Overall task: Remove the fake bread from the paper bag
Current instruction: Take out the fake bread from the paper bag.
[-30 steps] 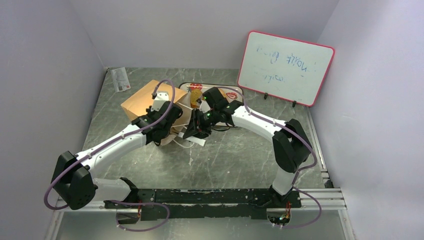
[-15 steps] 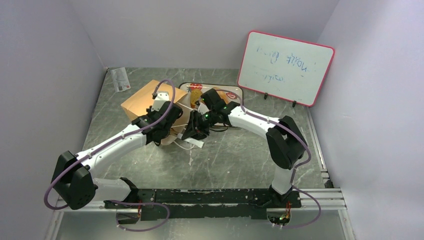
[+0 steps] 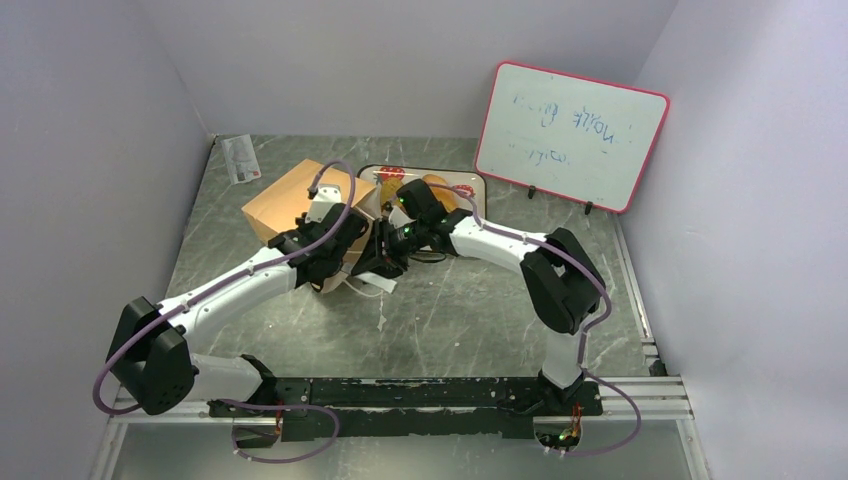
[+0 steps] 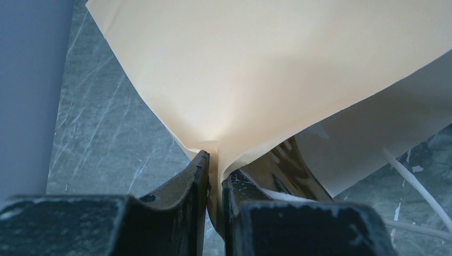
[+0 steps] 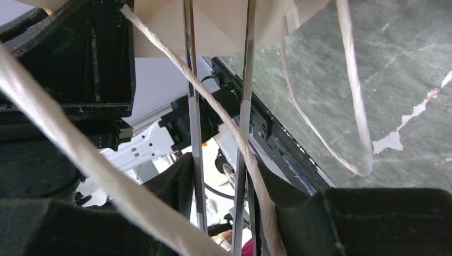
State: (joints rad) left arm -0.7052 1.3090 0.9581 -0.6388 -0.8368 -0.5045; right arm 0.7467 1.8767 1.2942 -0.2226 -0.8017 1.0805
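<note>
Pinching the paper bag [image 4: 266, 69] rim, the left gripper [image 4: 215, 176] presents its mouth to the right gripper [image 5: 224, 213], clamped on tongs [image 5: 191, 106] pointing at it.

Pale lilac walls [image 3: 400, 60]; grey marbled tabletop [image 3: 470, 310]; whiteboard [image 3: 570, 135] back-right, writing seemingly illegible.

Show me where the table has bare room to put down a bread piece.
Widest: the table between the paper bag and the base rail. Also the strip along the left wall, and the corner in front of the whiteboard. Crowded: around the bag mouth and the tray.
</note>
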